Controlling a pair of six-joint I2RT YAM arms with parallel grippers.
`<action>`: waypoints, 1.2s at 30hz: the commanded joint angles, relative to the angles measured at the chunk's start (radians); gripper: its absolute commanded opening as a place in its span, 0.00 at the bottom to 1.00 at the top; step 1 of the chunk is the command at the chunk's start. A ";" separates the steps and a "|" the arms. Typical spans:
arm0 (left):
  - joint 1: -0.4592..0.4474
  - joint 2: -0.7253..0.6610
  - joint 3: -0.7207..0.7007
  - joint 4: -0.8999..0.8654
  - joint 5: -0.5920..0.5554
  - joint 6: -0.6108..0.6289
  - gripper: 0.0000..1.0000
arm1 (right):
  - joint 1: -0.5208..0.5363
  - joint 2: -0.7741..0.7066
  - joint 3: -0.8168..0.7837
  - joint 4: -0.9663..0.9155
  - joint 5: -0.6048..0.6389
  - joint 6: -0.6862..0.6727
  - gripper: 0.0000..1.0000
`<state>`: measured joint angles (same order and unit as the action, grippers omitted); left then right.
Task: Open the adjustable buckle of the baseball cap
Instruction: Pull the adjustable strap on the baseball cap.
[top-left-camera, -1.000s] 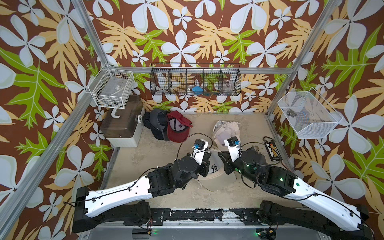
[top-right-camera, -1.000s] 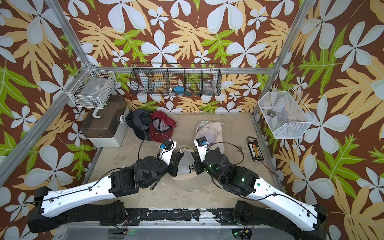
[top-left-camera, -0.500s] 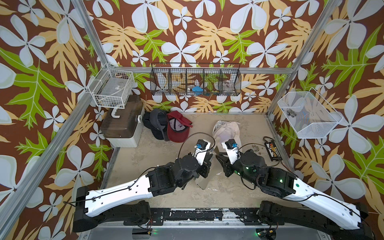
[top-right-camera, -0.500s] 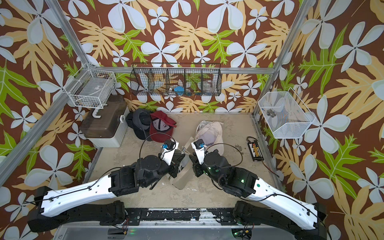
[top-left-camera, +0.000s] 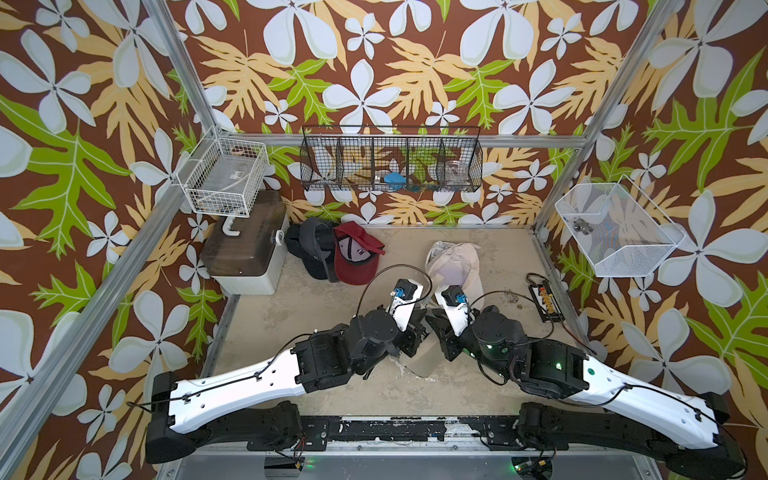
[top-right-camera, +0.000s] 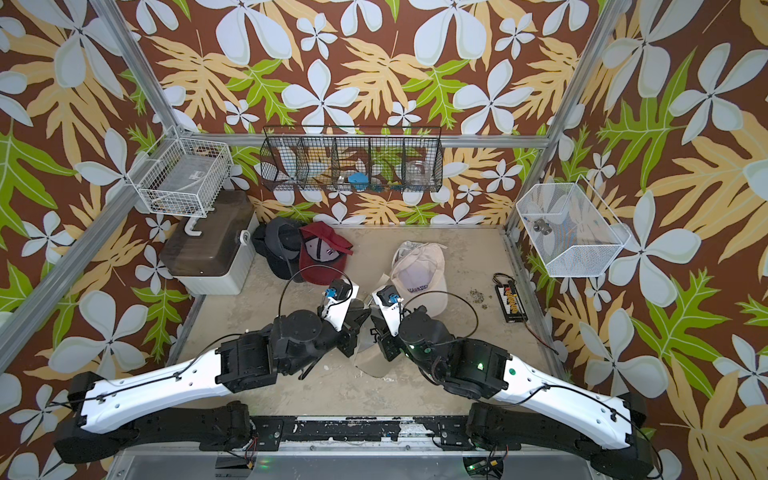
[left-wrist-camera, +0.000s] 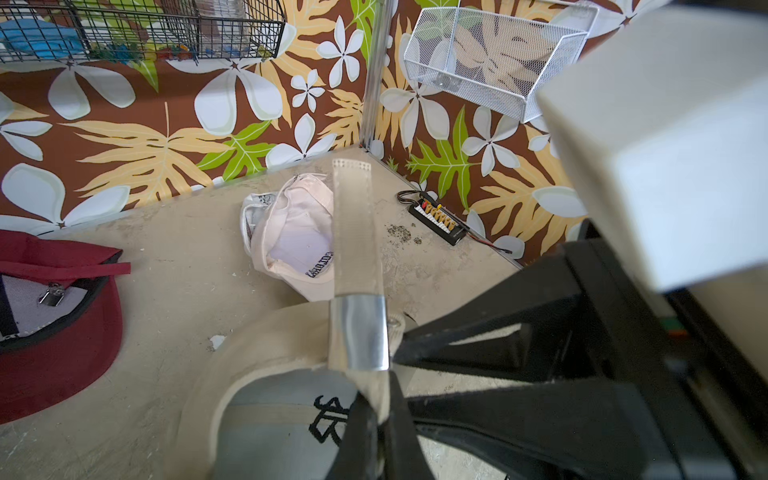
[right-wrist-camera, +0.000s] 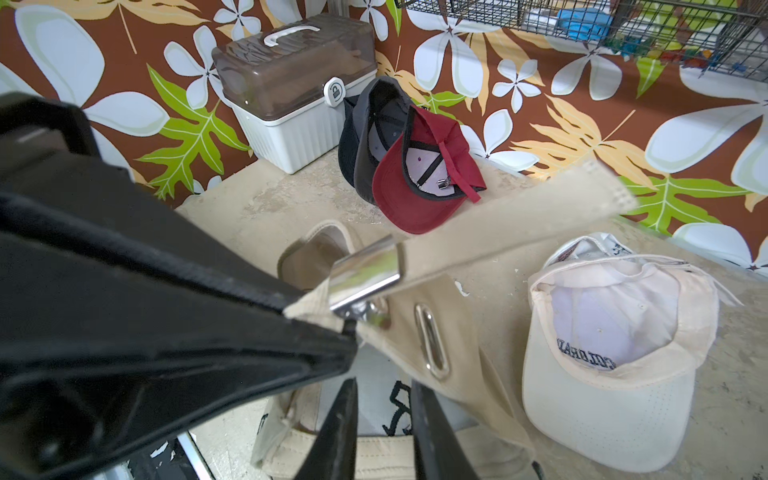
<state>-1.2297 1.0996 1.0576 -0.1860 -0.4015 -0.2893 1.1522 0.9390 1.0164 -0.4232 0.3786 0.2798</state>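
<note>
Floral walls (top-left-camera: 374, 62) enclose the beige bench (top-left-camera: 291, 332). Tan fabric baseball cap (top-left-camera: 420, 362) sits between both end effectors: left end effector (left-wrist-camera: 376, 415) clenches its tan strap (left-wrist-camera: 355, 232) by the silver metal buckle (left-wrist-camera: 358, 332); whether the right end effector (right-wrist-camera: 384, 388) grips is unclear. Best to hold taut, lever gently.

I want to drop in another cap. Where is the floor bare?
Bare floor: the patch between storage box, red cap and left arm; the strip between red cap and white cap. Crowded: the middle, around the tan cap.
</note>
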 joint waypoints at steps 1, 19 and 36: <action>-0.002 -0.004 0.012 0.002 0.000 0.005 0.06 | 0.002 -0.002 0.015 -0.001 0.027 -0.017 0.25; -0.007 0.024 0.041 -0.012 0.021 0.015 0.06 | 0.008 -0.003 0.014 0.007 0.051 -0.072 0.26; -0.010 0.037 0.058 -0.036 0.067 0.026 0.06 | 0.012 -0.011 -0.019 0.078 -0.006 -0.162 0.27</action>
<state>-1.2362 1.1332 1.1061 -0.2348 -0.3656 -0.2794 1.1625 0.9310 1.0084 -0.4210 0.4301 0.1516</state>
